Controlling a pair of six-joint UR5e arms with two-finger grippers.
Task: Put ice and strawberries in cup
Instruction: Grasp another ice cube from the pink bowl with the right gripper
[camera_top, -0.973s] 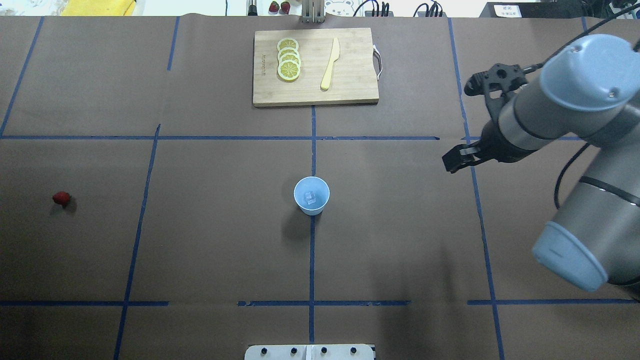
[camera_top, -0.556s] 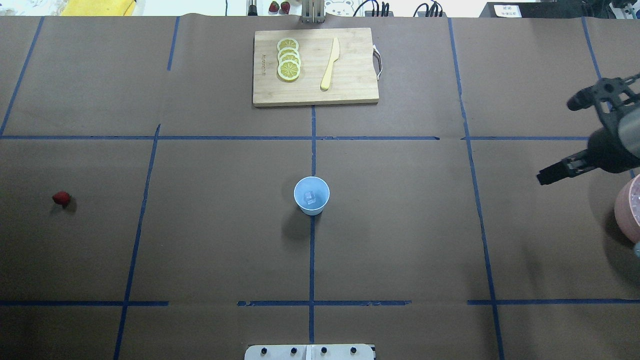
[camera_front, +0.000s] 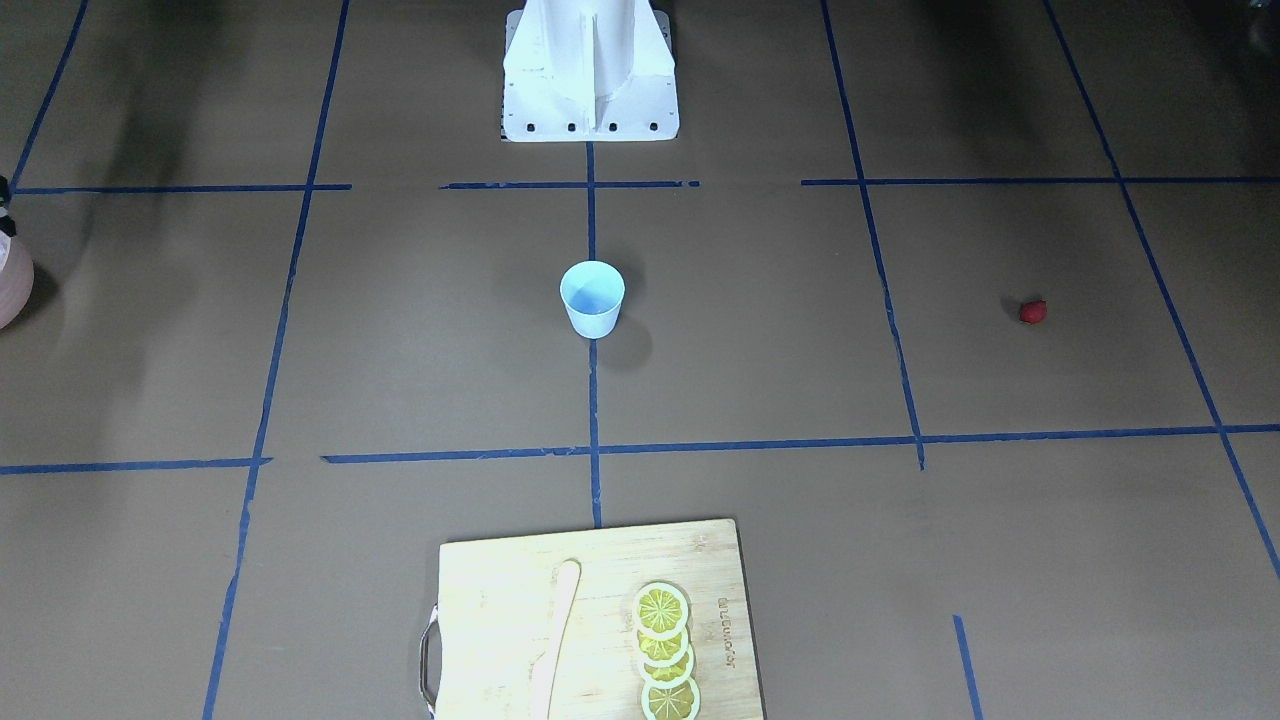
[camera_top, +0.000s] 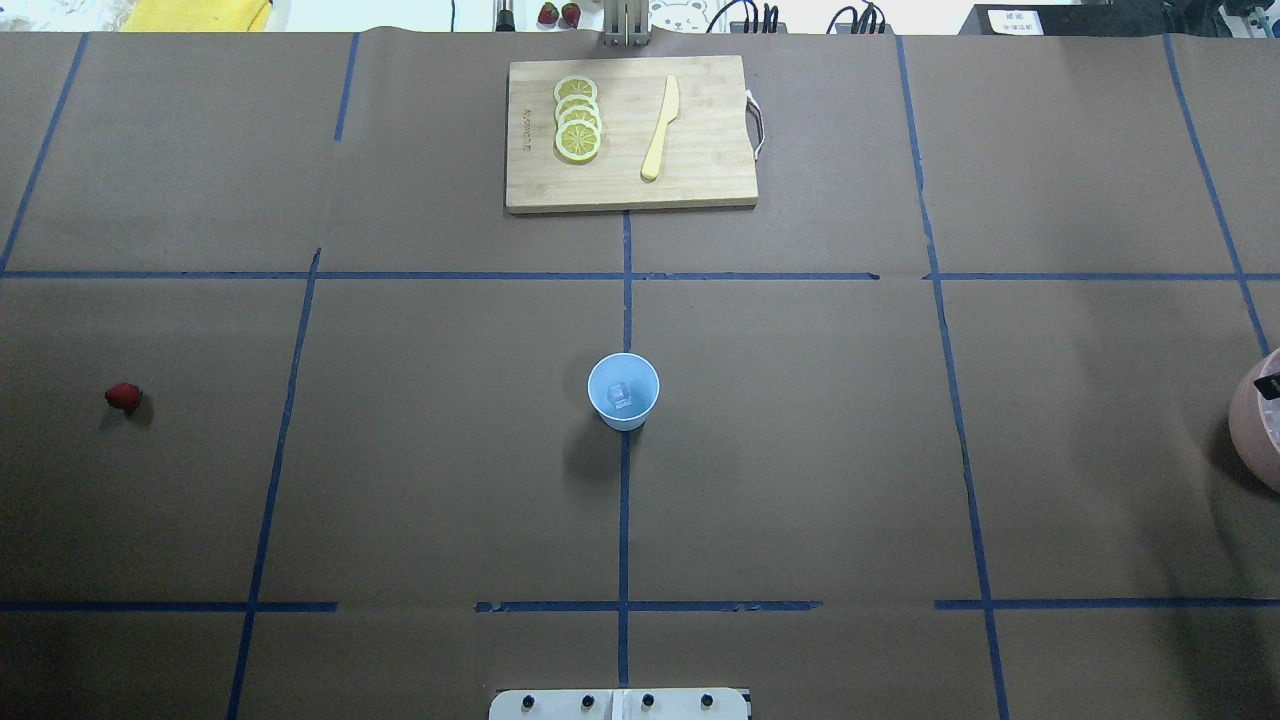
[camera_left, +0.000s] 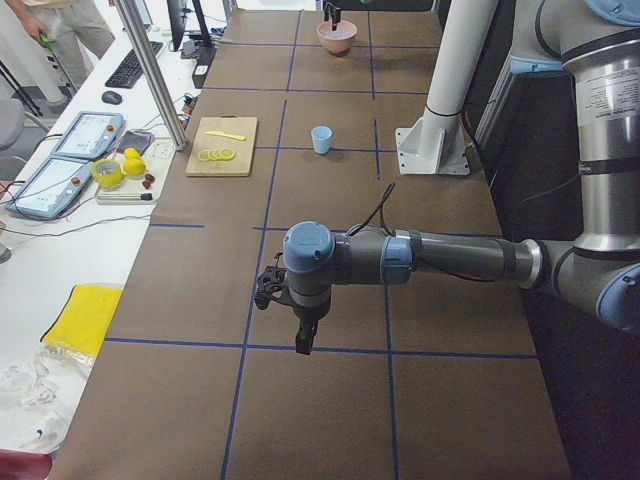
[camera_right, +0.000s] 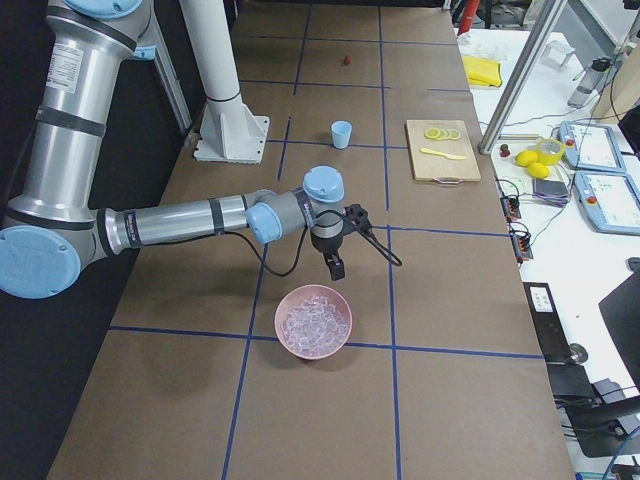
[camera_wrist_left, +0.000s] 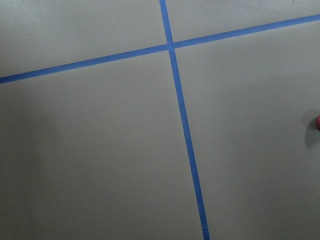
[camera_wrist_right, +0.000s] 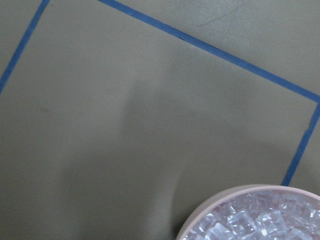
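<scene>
By the ice bowl (camera_right: 312, 351), my right hand (camera_right: 337, 268) has swung away from the cup (camera_top: 623, 391); whether open I cannot tell; more ice (camera_right: 314, 319) probably follows.

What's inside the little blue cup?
One ice cube lies in the cup. The strawberry is not in it. The cube hides the bottom under it.

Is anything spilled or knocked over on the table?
Nothing looks spilled or tipped. The cup stands upright with an ice cube inside, the pink bowl sits upright, and the lemon slices overlap neatly on the board. The strawberry just lies alone, far from the cup.
</scene>
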